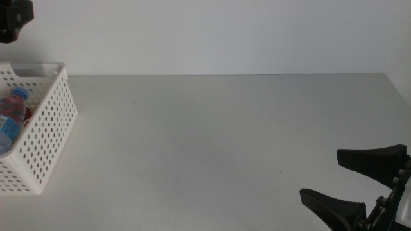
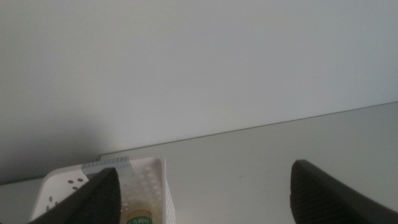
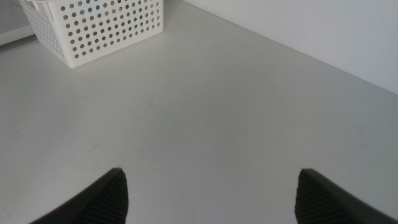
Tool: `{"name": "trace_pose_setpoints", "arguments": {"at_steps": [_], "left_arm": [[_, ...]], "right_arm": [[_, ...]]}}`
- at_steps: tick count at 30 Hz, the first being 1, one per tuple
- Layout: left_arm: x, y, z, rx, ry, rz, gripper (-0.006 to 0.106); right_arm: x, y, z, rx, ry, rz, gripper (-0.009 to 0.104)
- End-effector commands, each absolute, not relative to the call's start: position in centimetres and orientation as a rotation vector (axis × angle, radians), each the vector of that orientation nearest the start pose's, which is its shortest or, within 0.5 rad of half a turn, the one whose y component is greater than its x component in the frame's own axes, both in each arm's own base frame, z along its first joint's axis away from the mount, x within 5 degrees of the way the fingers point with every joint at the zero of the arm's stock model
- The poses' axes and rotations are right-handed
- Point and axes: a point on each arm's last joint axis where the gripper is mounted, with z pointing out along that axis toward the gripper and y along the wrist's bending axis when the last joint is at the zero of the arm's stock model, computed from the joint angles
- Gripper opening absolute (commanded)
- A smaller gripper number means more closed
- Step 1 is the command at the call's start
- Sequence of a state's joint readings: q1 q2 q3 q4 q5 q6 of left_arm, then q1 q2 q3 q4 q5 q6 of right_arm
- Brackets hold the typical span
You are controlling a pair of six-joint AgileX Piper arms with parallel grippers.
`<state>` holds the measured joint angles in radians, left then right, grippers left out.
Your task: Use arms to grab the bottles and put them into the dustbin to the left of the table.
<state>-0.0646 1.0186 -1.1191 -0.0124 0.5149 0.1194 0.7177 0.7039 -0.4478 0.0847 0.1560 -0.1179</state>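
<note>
Right fingers: my right gripper [image 1: 350,179] hangs well above the near right corner of the counter, fingers spread wide, nothing between them.
Left fingers: my left gripper [image 2: 202,193] hangs up over the dustbin, fingers wide apart too and empty; in the middle view only a dark bit of that arm shows at the top left corner.
Bottles: the blue-capped water bottle [image 1: 11,119] lies inside the dustbin, with a sliver of something red [image 1: 27,114] just beside it, likely the soda can. From my left wrist I can see the top of the yellow-liquid bottle [image 2: 140,214] down in there as well.
Dustbin: the white perforated dustbin [image 1: 54,125] stands at the far left of the counter [image 1: 212,141], by the wall.
Progress: by my reckoning all three are in, and nothing waits out on the open surface.
Handling: light plastic bottles, smooth and round, so they would roll or slip; if one needed taking again I'd close across the body at mid-height, not the cap. The can is thin-walled and would dent, so a gentle squeeze.
Edges: the dustbin rim is right under my left fingers; I'd rise before swinging away.
Room: wide bare counter between the dustbin and my right fingers, wall behind.
</note>
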Motion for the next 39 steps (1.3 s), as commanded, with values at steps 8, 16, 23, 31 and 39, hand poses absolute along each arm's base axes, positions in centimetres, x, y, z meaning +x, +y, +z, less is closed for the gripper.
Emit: {"name": "trace_pose_setpoints", "arguments": {"at_steps": [8, 16, 23, 31, 39], "left_arm": [[15.8, -1.1, 43.3, 0.129, 1.612, 0.007, 0.094], [11.9, -0.9, 36.5, 0.12, 1.604, 0.0, 0.094], [7.5, -0.6, 31.1, 0.117, 1.572, -0.001, 0.094], [5.3, -0.5, 25.6, 0.07, 1.513, -0.058, 0.094], [5.2, -0.5, 21.9, 0.056, 1.551, -0.075, 0.094]], "right_arm": [[12.7, 6.7, 30.5, -0.464, 1.718, 0.323, 0.081], [10.2, 2.6, 28.5, -0.199, 1.683, 0.197, 0.081], [6.5, 0.2, 24.6, -0.014, 1.573, 0.033, 0.081], [5.4, -0.1, 24.3, 0.028, 1.497, -0.016, 0.081], [5.2, -0.1, 24.4, 0.014, 1.481, -0.036, 0.081]]}}
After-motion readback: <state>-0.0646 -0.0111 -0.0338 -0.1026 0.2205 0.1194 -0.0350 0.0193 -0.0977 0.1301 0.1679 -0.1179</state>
